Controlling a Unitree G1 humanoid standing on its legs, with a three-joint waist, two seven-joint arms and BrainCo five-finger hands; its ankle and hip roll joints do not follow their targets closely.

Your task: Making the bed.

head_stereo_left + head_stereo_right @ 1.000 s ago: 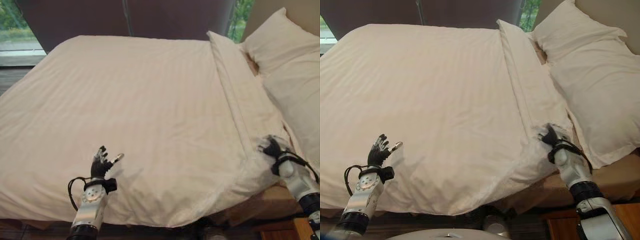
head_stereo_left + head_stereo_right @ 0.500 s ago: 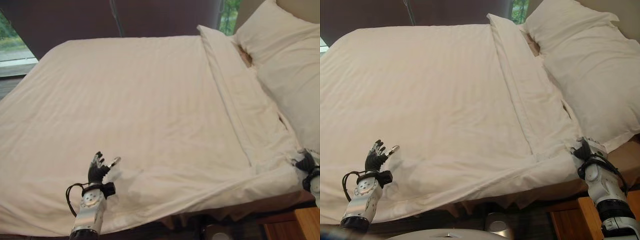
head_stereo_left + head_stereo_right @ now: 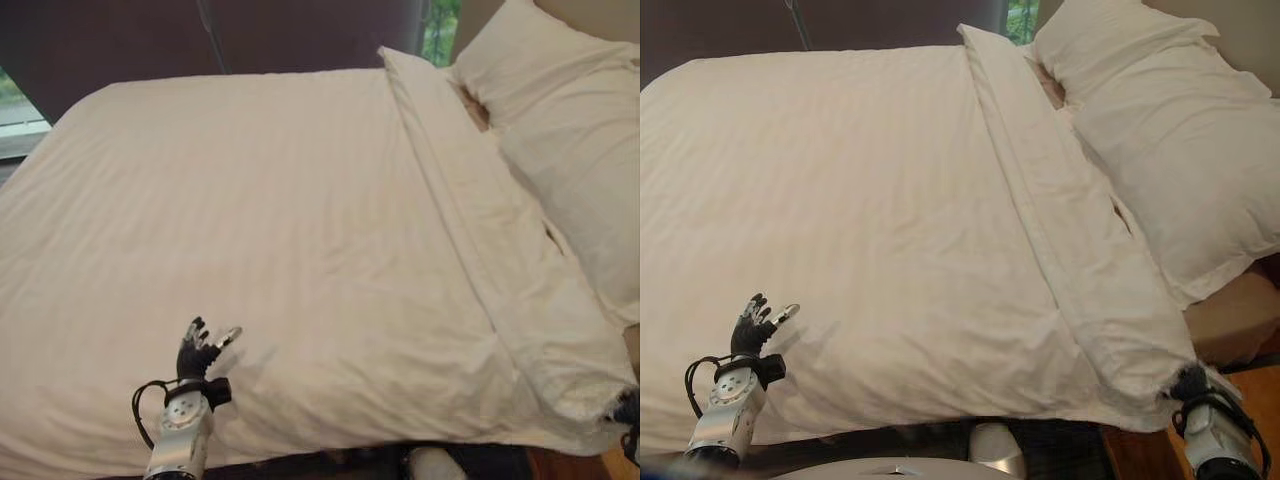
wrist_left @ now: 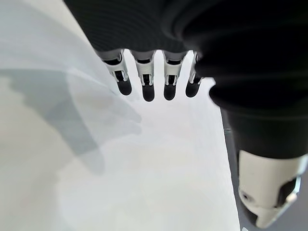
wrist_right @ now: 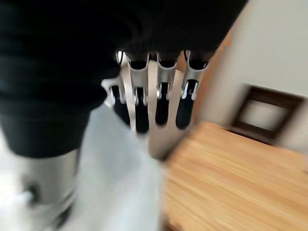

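A white striped duvet covers the bed, with its folded-back band running down the right side to the near corner. Two white pillows lie at the head, far right. My right hand is at the bed's near right corner, its fingers curled on the duvet's corner, which is drawn down over the mattress edge. My left hand hovers open just above the duvet near the front edge, its fingers spread over the cloth and holding nothing.
A wooden bedside table stands right beside my right hand. The brown mattress base shows under the pillows. A dark curtain and a window lie beyond the far side of the bed.
My right hand has pulled the duvet's corner toward the near right, so the cloth now lies flatter over the front edge. The view has shifted too. The left hand has hardly moved.
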